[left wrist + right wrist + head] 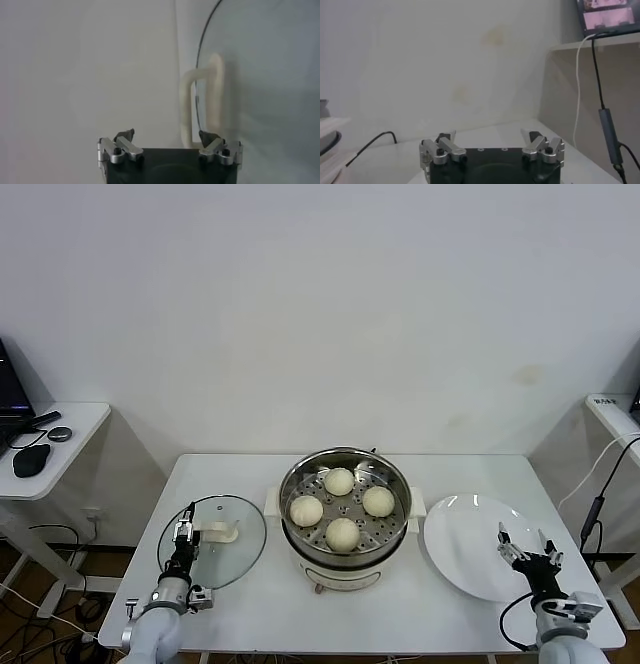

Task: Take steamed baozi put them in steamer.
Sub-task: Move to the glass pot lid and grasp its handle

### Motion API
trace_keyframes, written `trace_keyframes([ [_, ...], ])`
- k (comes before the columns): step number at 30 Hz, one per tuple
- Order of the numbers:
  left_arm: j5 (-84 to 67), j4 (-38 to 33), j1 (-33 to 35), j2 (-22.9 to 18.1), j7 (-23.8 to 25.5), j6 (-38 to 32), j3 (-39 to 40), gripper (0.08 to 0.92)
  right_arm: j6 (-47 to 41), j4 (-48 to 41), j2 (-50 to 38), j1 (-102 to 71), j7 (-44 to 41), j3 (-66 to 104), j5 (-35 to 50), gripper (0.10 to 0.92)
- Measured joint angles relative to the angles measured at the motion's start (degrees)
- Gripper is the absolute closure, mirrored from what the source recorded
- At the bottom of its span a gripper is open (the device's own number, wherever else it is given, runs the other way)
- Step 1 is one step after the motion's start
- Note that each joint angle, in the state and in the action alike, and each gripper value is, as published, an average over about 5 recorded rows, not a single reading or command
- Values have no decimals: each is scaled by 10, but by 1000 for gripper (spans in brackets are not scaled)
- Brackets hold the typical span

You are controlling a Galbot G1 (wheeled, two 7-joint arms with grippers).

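The steel steamer (pixel 345 536) with white handles stands mid-table. Several cream-white baozi lie on its perforated tray: one at the back (pixel 339 481), one at the left (pixel 306 510), one at the right (pixel 378 500), one at the front (pixel 343 533). My left gripper (pixel 184 533) is open and empty over the left part of the glass lid (pixel 232 559); in the left wrist view (pixel 167 136) the lid's white handle (pixel 201 105) lies just ahead of it. My right gripper (pixel 528 545) is open and empty over the white plate's (pixel 455 544) right part; it also shows in the right wrist view (pixel 491 136).
The plate is bare. A side table with a mouse (pixel 30 459) stands at the far left, another side table (pixel 612 412) with cables (pixel 598 504) at the far right. A white wall rises behind the table.
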Motion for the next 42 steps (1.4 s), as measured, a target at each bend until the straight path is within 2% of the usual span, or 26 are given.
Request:
trace_keyframes([
  [19,-22,55,-47,3,-28,-12,15,185,10,-7,6,-10,0,3,-8,203],
  [22,-28,61,-48,5,-30,-15,17,243,10,-7,6,-11,0,4,-10,203],
  [38,-80,74,-51,7,-12,-21,17,710,14,-7,9,-11,0,3,-16,203],
  [42,-90,72,-51,3,-7,-18,13,805,16,-7,10,-11,0,1,-17,203],
])
